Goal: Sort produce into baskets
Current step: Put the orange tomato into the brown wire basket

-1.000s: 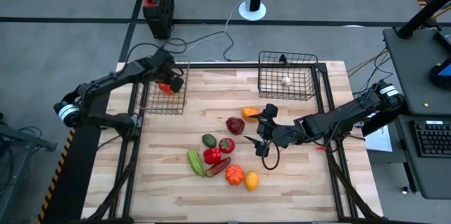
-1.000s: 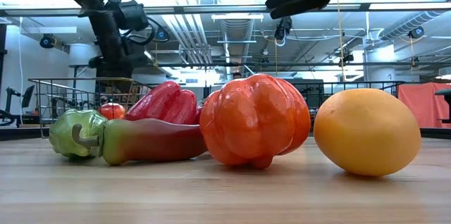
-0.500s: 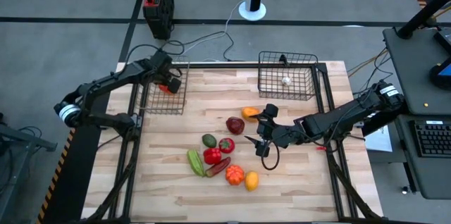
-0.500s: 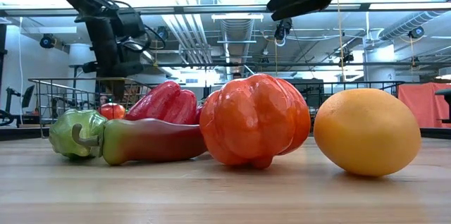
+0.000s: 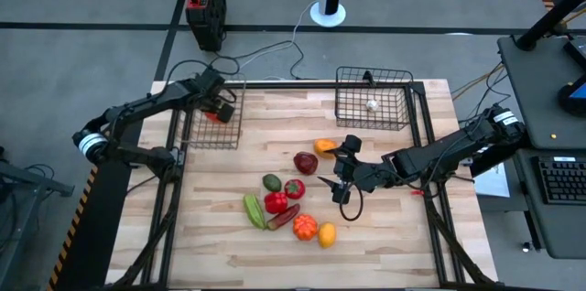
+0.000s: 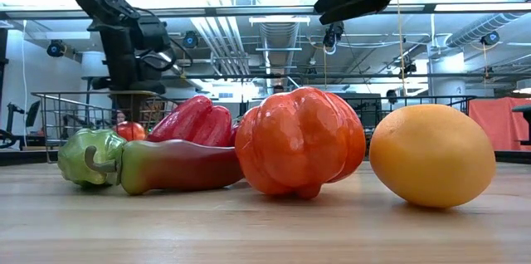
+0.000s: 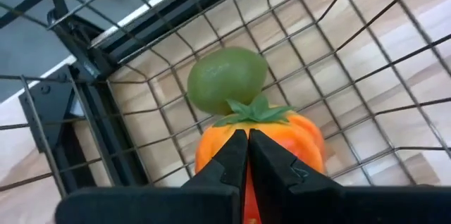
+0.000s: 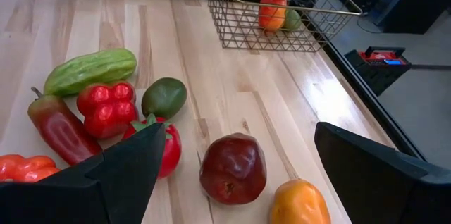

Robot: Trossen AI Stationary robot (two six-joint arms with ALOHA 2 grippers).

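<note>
My left gripper is shut, inside the left basket, right at the top of an orange-red pepper. A green lime lies beside the pepper on the basket floor. My right gripper hovers open at mid-table, above the wood near a maroon piece and an orange one, touching nothing. More produce lies in a cluster at the table's near middle: cucumber, avocado, red peppers and a yellow lemon. The right basket holds a tiny white piece. My left gripper's shut fingertips meet the pepper's green stem leaves, slanting down from above. The fingers hide the spot, so I cannot tell whether they pinch the stem or only touch it. The pepper stands upright on the basket floor.
Dark frame rails run along the table's left and right edges. A black box with a red top stands on the floor beyond the far edge. Bare wood lies along the near edge.
My left gripper has sunk a little into the left basket, toward the pepper, which has stayed where it was.
</note>
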